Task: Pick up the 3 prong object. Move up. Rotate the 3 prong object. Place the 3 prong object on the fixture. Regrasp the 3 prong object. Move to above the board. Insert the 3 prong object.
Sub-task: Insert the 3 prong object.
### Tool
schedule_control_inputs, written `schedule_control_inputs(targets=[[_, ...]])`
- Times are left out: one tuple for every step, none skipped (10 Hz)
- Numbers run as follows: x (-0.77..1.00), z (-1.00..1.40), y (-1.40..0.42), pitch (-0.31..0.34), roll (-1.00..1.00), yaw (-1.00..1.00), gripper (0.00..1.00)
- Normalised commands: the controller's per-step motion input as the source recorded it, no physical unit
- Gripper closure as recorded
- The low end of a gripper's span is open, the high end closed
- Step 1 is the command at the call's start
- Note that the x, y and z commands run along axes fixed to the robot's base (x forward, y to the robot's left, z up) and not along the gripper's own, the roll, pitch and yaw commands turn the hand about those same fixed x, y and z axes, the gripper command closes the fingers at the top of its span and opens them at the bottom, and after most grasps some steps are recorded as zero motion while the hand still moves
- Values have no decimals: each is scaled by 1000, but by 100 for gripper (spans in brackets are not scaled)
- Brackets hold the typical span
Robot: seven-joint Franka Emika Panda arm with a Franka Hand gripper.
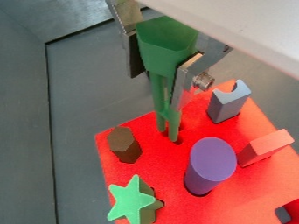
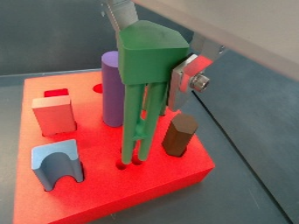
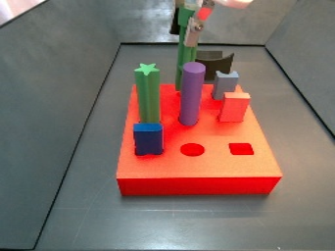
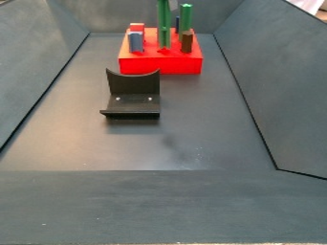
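Insertion under way: beyond the empty fixture (image 4: 132, 93), the red board (image 2: 163, 179) receives the 3 prong object (image 2: 146, 96), upright with its lower end at the board's hole beside the brown peg (image 2: 177, 136). The gripper (image 2: 158, 54), above the board, clamps its top; next likely pressing down, then letting go.

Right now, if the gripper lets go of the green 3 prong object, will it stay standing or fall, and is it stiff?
The 3 prong object looks rigid: it stays straight in the gripper. Its lower end already meets the red board, so it would probably stay upright if seated in a hole. Being tall and slender, it might tip if only resting on top.
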Motion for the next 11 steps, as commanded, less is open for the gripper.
schedule_control_inputs(targets=[[71, -203, 0, 0, 0, 0, 100], [129, -160, 0, 0, 0, 0, 100], [109, -166, 0, 0, 0, 0, 100], [69, -149, 0, 0, 0, 17, 100], [40, -226, -14, 19, 21, 134, 100], [9, -417, -31, 0, 63, 243, 100], [0, -589, -134, 0, 150, 131, 100], [0, -540, -189, 36, 174, 0, 100], [0, -397, -17, 4, 66, -6, 100], [17, -291, 0, -16, 7, 0, 100], [0, 0, 9, 0, -34, 0, 100]])
